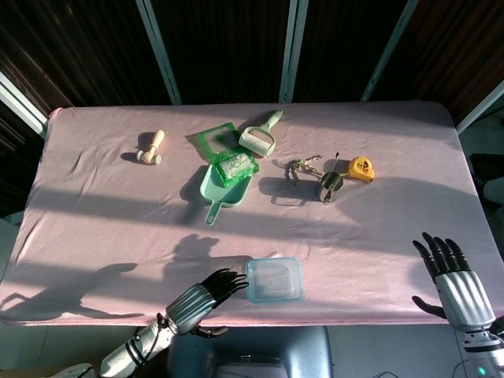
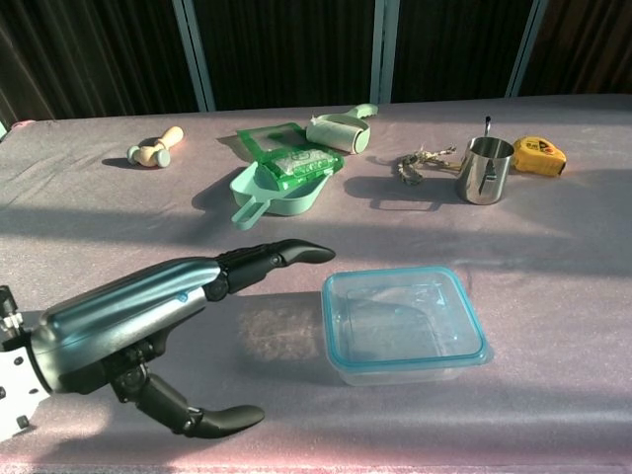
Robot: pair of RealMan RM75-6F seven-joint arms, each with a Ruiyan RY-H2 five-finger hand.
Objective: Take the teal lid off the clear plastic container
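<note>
Left robot hand [image 2: 148, 326] is hovering spread and empty just beside the clear plastic container [image 2: 405, 346], likely lining up to brace it. Teal lid [image 2: 403, 318] is sitting sealed on top; right robot hand [image 1: 455, 287] is waiting well apart, fingers wide, holding nothing.

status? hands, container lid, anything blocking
Left hand open beside clear plastic container, not touching. Right hand open at table's right edge. Teal lid on. Nothing in the way.

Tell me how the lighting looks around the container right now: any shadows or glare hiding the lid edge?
Head view: sun and shadow stripe the table; the clear plastic container sits partly shaded, teal lid rim readable. Chest view: the left hand casts no shadow on the lid, faint reflections on its top, rim sharp. Right hand is brightly lit.
</note>
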